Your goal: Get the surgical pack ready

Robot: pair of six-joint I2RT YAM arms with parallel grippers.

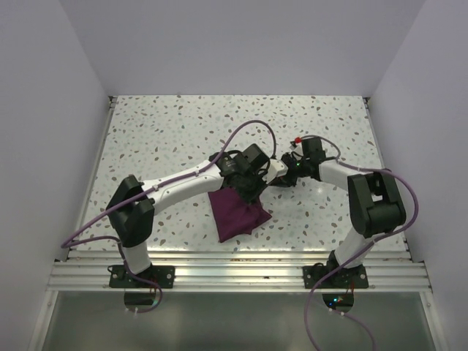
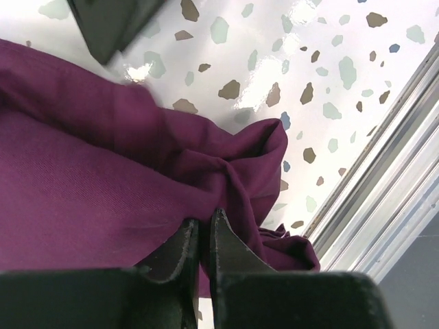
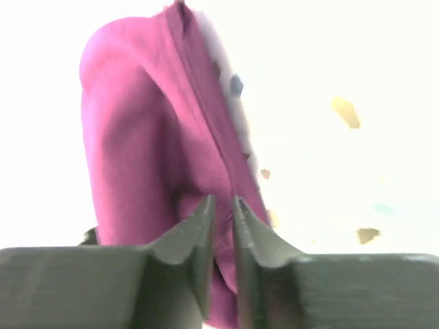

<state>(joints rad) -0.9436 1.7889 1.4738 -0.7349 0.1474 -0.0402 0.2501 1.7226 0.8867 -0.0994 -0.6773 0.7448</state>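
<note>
The surgical pack (image 1: 235,213) is a compact, plum-purple cloth bundle lying on the speckled table (image 1: 168,131), slightly on the near side of centre and just ahead of the metal rail (image 1: 241,274) along the near edge. Its long axis is skewed, running from about 11 o'clock to 5 o'clock in the overhead view. The cloth hides whatever is inside the bundle. The left gripper (image 2: 204,223) sits at the far edge of the pack, at roughly 1 o'clock from the bundle's centre. Its jaws are closed on a fold of the cloth, and the creases converge at the fingertips (image 2: 188,236). In the left wrist view, the loose gathered end of the cloth lies at 3 o'clock from the tips, toward the rail. The right gripper (image 3: 221,202) stands at about 2 o'clock from the pack, close beside the left gripper. Its jaws are nearly together with a narrow gap between them, and a raised ridge of cloth runs down into that gap. It cannot be determined whether the ridge is clamped. The left arm (image 1: 183,183) rises from its base at the near left, bends at the elbow, and extends low across the table toward 2 o'clock. The right arm (image 1: 344,175) rises from the near right, folds at a high elbow, and reaches toward 9 o'clock. Purple cables (image 1: 248,128) loop along both arms.
</note>
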